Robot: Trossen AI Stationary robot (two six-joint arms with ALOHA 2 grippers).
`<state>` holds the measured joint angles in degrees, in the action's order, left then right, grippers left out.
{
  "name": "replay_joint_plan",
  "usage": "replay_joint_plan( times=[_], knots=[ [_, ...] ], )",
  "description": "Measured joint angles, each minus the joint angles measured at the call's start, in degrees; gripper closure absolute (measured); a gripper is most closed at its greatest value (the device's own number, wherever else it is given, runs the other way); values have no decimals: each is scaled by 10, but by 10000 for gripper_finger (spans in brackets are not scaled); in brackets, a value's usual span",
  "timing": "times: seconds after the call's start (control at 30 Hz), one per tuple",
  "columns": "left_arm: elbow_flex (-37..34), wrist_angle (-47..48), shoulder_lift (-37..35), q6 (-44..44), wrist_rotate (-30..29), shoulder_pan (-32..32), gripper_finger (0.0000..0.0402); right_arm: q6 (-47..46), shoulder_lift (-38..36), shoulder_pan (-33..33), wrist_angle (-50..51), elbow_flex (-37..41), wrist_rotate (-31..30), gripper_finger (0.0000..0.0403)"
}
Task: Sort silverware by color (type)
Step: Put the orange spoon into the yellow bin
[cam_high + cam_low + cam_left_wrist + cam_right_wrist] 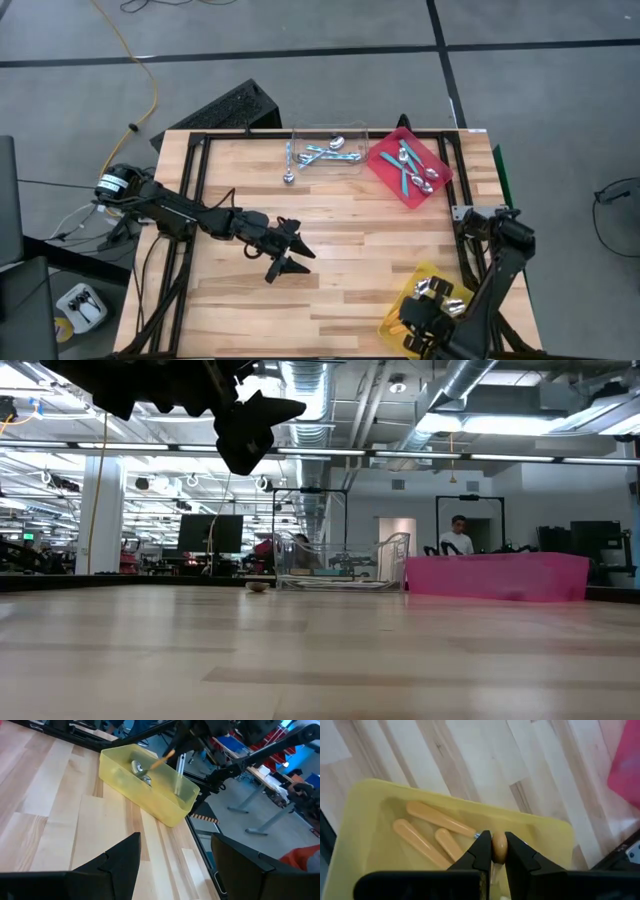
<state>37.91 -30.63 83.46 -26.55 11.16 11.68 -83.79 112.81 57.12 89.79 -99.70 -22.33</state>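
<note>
Over the yellow tray [365,820] at 5 o'clock, the right claw [499,851] pinches an orange spoon [499,845]. Next: release into tray. Left claw [283,252] hovers mid-tabletop, fingers spread, empty.

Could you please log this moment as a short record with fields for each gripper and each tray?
left gripper: open, empty, above the bare table middle
right gripper: shut on an orange spoon, over the yellow tray
yellow tray: near right corner, orange-handled spoons inside
red tray: far right, teal-handled spoons inside
clear tray: far middle, light blue spoons inside
loose spoon: on the table just left of the clear tray
</note>
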Motion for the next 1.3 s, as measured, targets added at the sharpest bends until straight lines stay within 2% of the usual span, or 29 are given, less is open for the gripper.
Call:
replay_joint_plan(
  times=[0.8,1.3],
  knots=[
    [0,4,0,4,0,0,178,-4,19,23,-7,7,-15,332],
    [0,3,0,4,0,0,178,66,19,8,0,8,-35,332]
  ],
)
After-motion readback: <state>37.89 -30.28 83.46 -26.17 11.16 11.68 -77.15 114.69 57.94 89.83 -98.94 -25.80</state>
